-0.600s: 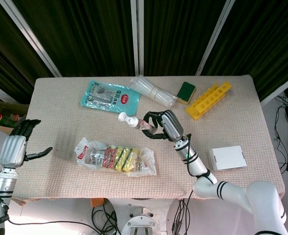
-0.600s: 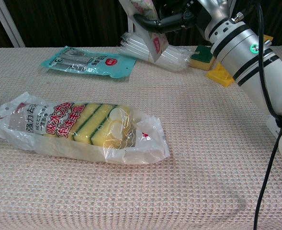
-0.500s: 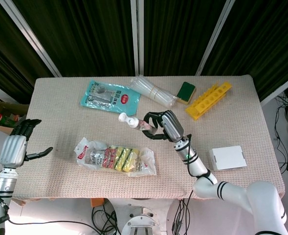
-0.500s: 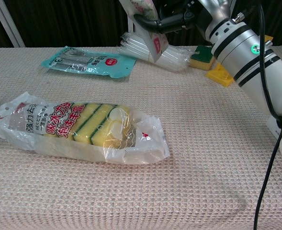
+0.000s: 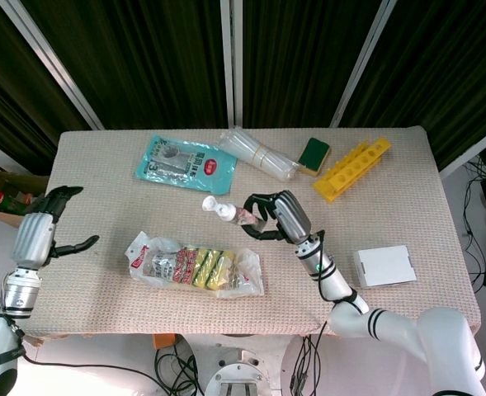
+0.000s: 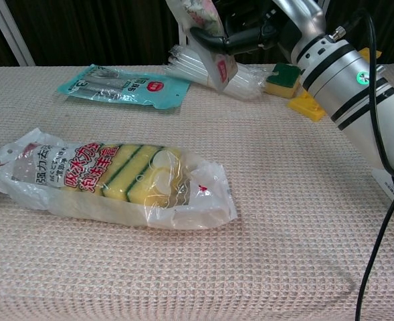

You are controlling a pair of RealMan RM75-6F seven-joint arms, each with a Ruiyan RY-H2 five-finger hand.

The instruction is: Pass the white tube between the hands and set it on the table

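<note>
The right hand (image 5: 274,216) holds the tube (image 5: 227,210) clear above the bench (image 5: 408,190), fingers wrapped round its lower end and the cap pointing toward the robot's left; over the last half second it has held the tube almost still. The left hand (image 5: 40,235) has come in from the bench edge, fingers spread and holding nothing. The two remain well apart, so the handover looks to be only starting.

Sponge pack (image 6: 110,180) label reads 强力去污 and 吸水力强
</note>
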